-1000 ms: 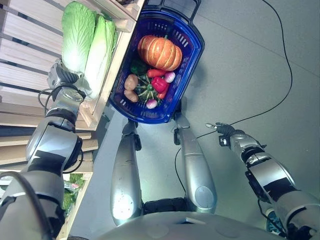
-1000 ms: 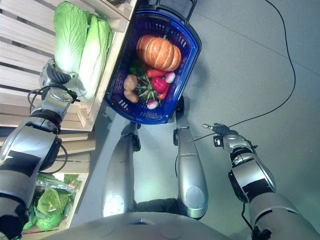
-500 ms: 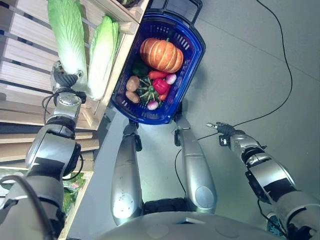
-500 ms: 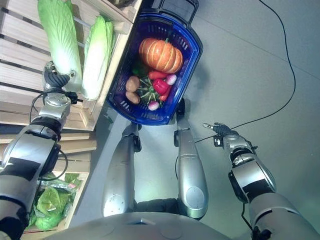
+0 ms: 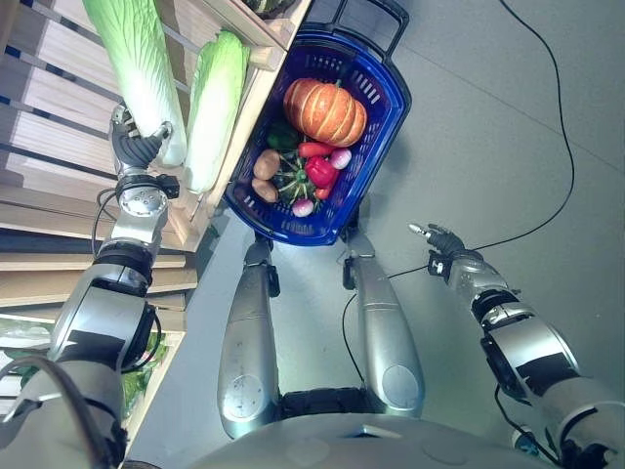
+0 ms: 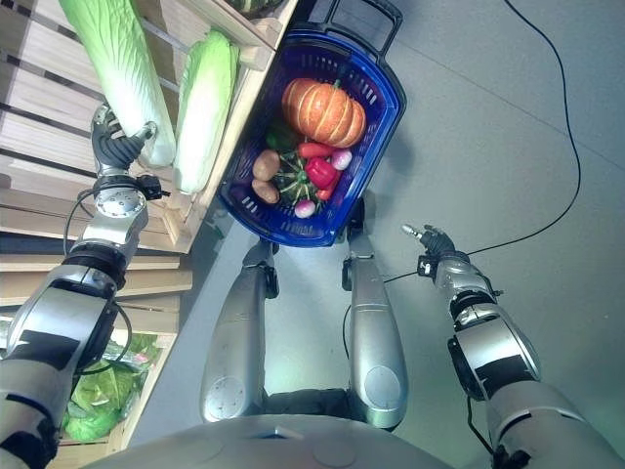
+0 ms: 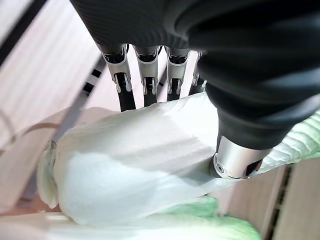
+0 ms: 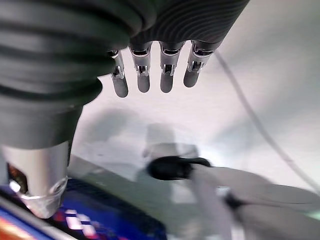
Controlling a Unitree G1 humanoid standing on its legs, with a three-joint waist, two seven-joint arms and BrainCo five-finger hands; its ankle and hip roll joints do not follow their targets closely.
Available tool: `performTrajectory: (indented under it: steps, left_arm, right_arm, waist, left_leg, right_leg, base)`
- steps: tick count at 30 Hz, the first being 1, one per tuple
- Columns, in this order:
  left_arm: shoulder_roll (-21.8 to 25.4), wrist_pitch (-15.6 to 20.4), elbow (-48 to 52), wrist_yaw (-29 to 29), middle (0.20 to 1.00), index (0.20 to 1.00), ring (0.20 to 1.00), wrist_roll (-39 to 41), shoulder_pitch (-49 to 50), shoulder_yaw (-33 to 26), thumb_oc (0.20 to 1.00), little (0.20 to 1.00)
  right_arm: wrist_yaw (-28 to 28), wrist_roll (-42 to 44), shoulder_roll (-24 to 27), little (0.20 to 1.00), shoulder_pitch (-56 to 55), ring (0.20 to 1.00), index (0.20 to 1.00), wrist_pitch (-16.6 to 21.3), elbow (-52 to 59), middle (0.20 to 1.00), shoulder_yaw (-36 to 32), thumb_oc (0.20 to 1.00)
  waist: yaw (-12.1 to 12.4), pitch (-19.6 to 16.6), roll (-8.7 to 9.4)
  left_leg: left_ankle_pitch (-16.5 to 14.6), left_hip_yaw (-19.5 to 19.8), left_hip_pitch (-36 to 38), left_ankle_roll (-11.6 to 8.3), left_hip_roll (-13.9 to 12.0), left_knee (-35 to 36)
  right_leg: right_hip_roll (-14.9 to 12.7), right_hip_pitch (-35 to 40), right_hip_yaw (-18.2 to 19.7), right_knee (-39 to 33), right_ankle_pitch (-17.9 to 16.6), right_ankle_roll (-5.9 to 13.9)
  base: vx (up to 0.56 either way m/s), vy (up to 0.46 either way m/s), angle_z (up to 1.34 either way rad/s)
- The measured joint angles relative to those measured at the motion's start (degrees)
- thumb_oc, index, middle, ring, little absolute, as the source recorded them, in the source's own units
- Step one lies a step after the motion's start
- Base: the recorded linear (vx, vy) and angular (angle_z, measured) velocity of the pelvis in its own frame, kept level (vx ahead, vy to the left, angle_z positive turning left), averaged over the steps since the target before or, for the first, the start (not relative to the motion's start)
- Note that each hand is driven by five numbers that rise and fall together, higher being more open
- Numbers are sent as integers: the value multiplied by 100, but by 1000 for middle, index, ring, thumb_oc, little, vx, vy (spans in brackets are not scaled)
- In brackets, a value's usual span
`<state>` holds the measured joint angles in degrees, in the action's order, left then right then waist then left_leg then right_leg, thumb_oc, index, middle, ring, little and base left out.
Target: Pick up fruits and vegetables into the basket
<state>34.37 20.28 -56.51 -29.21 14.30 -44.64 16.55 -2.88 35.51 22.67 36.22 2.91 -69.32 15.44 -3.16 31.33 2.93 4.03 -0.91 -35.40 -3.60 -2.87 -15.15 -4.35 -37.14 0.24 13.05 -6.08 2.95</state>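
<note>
Gripping a napa cabbage [image 5: 137,68] by its white base, the left hand [image 5: 135,149] sits at the upper left of the frame, fingers [image 7: 148,85] and thumb curled round the stalk end as the left wrist view shows. The leafy part of that cabbage runs up and out of the frame's top left corner, over the wooden slatted shelf [image 5: 59,147]. A second napa cabbage [image 5: 215,107] lies just beside it on the shelf, along the shelf's front edge. To the right of the shelf, at top centre, the blue basket [image 5: 376,137] stands on the grey floor and holds a pumpkin [image 5: 325,110], a red pepper [image 5: 319,170], a potato [image 5: 266,163] and other small vegetables. At the right middle of the frame the right hand [image 5: 441,239] hangs over the floor, fingers relaxed and grasping nothing.
</note>
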Motion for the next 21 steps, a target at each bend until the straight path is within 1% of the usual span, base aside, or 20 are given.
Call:
performTrajectory:
  steps: [2, 4, 5, 13, 15, 17, 21]
  left_arm:
    - [-9, 3, 323, -220, 200, 200, 200, -422, 100, 10, 200, 200]
    - [-15, 15, 481, -329, 200, 200, 200, -696, 169, 40, 200, 200]
    - [-3, 14, 638, -430, 200, 200, 200, -968, 209, 80, 200, 200]
    - [52, 2, 1059, -738, 200, 200, 200, -2061, 193, 418, 200, 200]
    - [60, 1, 1106, -772, 200, 200, 200, -2248, 170, 498, 200, 200]
    - [83, 3, 1124, -788, 200, 200, 200, -2378, 168, 563, 200, 200]
    - [265, 3, 1206, -862, 200, 200, 200, -2725, 175, 789, 200, 200]
  right_arm:
    - [-62, 192, -1, 1000, -14, 1000, 1000, 231, 268, 1000, -30, 1000]
    - [-78, 281, 0, 1000, -44, 1000, 1000, 356, 450, 1000, -127, 1000]
    - [-101, 406, 11, 1000, -59, 1000, 1000, 461, 681, 1000, -175, 1000]
    - [-190, 662, 27, 1000, -86, 1000, 1000, 771, 1423, 1000, -222, 1000]
    - [-189, 709, 50, 1000, -94, 1000, 1000, 850, 1580, 1000, -222, 1000]
    - [-190, 776, 64, 1000, -105, 1000, 1000, 928, 1679, 1000, -223, 1000]
    - [-195, 883, 85, 1000, -121, 1000, 1000, 1048, 2124, 1000, -222, 1000]
  waist:
    - [12, 2, -4]
    - [26, 2, -4]
    - [44, 3, -4]
    - [45, 7, -12]
    - [42, 10, -17]
    - [44, 10, -17]
    - [45, 16, -28]
  left_leg:
    - [39, 40, 40, -11, 6, 71]
    - [52, 45, 87, -26, 2, 119]
    - [65, 43, 111, -48, 3, 162]
    - [112, 40, 123, -78, -8, 281]
    - [141, 33, 132, -37, -9, 305]
    - [152, 22, 162, -36, -5, 354]
    - [156, 9, 176, -39, -8, 368]
  right_leg:
    - [-7, 33, -47, -15, 0, -1]
    - [-4, 59, -54, -15, 2, 0]
    - [-5, 61, -55, -18, 17, 19]
    - [5, 53, -74, -98, 2, 2]
    - [5, 52, -76, -104, -11, -17]
    - [0, 55, -75, -103, -13, -18]
    - [1, 56, -74, -103, -20, -29]
  base:
    - [-20, -26, 7]
    - [-8, -6, 2]
    - [0, 0, 0]
    - [0, 0, 0]
    - [0, 0, 0]
    - [0, 0, 0]
    - [0, 0, 0]
